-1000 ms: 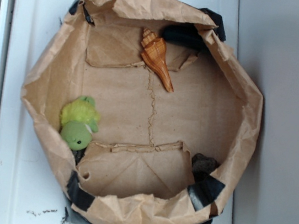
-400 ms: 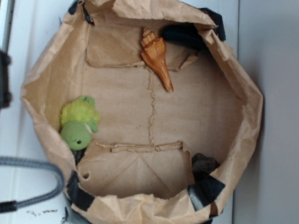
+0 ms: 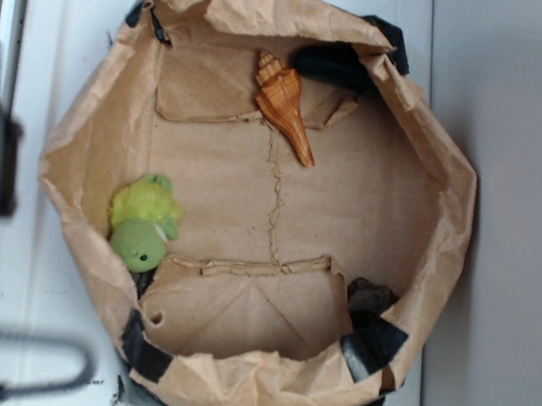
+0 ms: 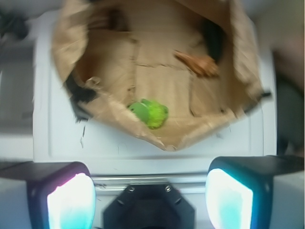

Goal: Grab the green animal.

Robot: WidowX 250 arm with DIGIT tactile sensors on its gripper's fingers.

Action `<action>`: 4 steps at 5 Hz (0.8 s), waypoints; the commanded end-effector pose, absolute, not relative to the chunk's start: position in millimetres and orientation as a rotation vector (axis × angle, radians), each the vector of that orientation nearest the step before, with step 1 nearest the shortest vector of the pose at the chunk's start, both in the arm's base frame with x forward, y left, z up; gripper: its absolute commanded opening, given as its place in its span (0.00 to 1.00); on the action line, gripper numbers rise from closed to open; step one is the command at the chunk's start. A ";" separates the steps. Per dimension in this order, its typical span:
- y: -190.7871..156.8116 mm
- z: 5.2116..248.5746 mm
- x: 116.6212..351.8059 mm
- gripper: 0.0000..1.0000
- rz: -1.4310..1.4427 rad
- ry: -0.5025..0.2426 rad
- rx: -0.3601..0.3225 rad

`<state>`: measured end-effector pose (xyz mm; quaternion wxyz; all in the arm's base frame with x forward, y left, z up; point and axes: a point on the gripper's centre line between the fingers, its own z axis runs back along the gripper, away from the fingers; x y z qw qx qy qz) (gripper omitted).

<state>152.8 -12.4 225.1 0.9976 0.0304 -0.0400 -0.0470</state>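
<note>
So this is the approach step, nothing grabbed yet. The green animal (image 3: 143, 223) sits inside the paper bag (image 3: 438, 166), tucked against its left wall as the exterior view shows it, well apart from the orange seashell (image 3: 285, 106) up near the bag's far side. The gripper (image 4: 150, 193) hangs outside the bag, off past the wall the toy leans on, jaws spread wide and empty. Next move, I'd say: travel over the rim, drop straight down on the plush without snagging the crumpled wall, then pinch.
</note>
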 end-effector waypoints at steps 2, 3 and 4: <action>5.1 228.8 249.0 1.00 -0.631 0.002 -0.020; 5.1 228.8 249.0 1.00 -0.631 0.002 -0.020; 5.1 228.8 249.0 1.00 -0.631 0.002 -0.020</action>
